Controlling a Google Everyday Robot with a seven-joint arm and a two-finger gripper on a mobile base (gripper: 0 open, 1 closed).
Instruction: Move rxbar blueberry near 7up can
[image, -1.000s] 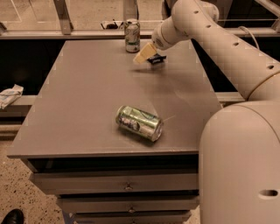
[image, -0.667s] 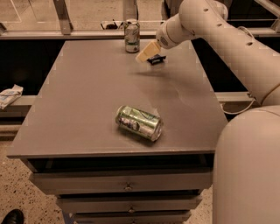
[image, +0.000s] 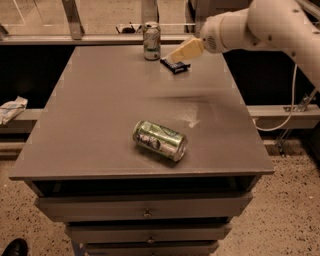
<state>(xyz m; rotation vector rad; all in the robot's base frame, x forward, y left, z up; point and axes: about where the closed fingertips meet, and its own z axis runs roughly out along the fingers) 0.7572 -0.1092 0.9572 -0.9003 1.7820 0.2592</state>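
Table: the grey table (image: 100, 125) holds all the things; it has drawers (image: 145, 206) under its top.

Snack bar: the rxbar blueberry (image: 176, 66) is small, dark and flat; it is at the far end of the table, to the right of the pale can in this view; it looks like it rests on the table top, though I cannot be sure it is all the way down.

Pale can: the 7up can (image: 151, 41) stands upright at the far edge; the bar is near it but does not touch it; that is where the job wants the bar to be.

Gripper: the gripper (image: 179, 53) is right over the bar, with its tip at the bar's top edge; I cannot tell if it is apart or together, but it is not clamped on the bar; it is low and close because this is the spot for the bar.

Arm: the white arm (image: 260, 22) reaches in from the right, so it stays away from the can and will not knock it over.

Green can: a shiny green can (image: 160, 140) lies on its side near the front; it is well apart from the bar; it is not part of the job.

Job: it looks almost done; I think the bar only has to be left lying there; a bump on the pale can could tip it.
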